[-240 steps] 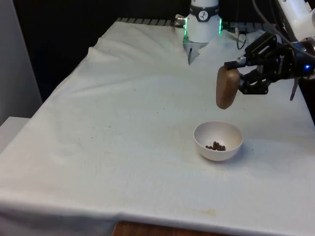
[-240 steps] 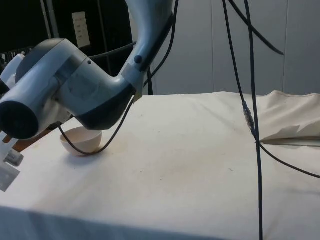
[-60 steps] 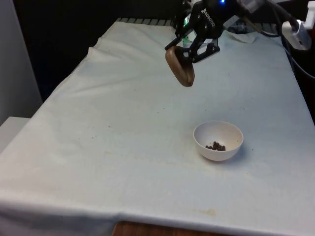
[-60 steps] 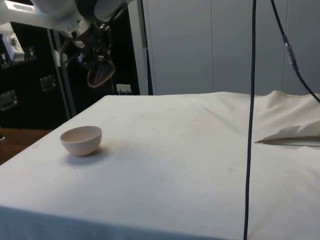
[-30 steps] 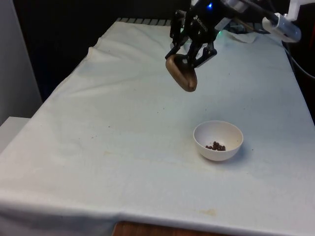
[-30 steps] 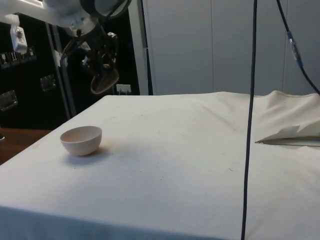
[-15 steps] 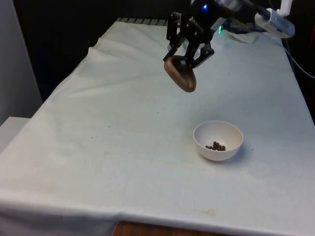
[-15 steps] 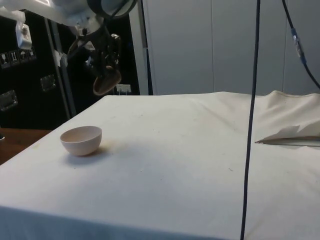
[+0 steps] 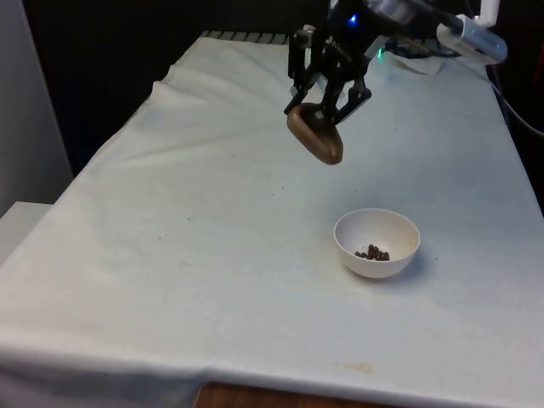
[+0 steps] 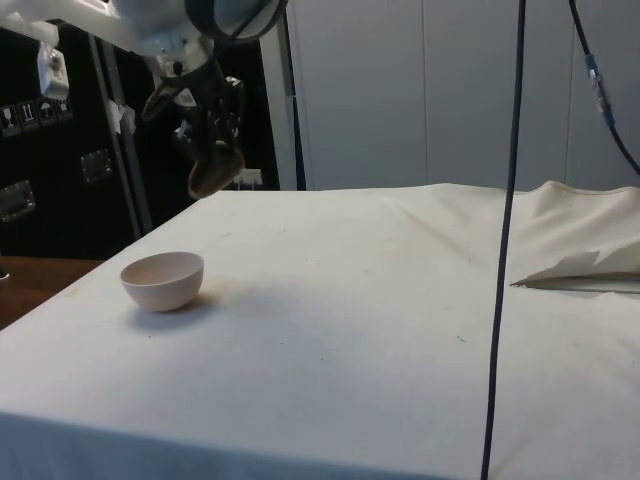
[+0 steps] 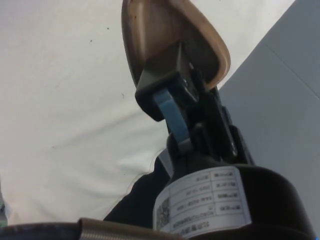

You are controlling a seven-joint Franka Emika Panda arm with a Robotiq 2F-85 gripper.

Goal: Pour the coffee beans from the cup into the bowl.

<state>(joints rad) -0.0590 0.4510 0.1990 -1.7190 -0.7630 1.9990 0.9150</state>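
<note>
Hanging above the bench [image 9: 212,221], the claw [image 9: 325,106] is clamped on the tilted brown wooden cup [image 9: 314,136], up beyond the white bowl [image 9: 376,244] with its coffee beans [image 9: 372,252].

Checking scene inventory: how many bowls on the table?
1. The white bowl sits on the cloth toward the front view's right, with coffee beans inside. The brown cup is held above the table by the gripper.
</note>
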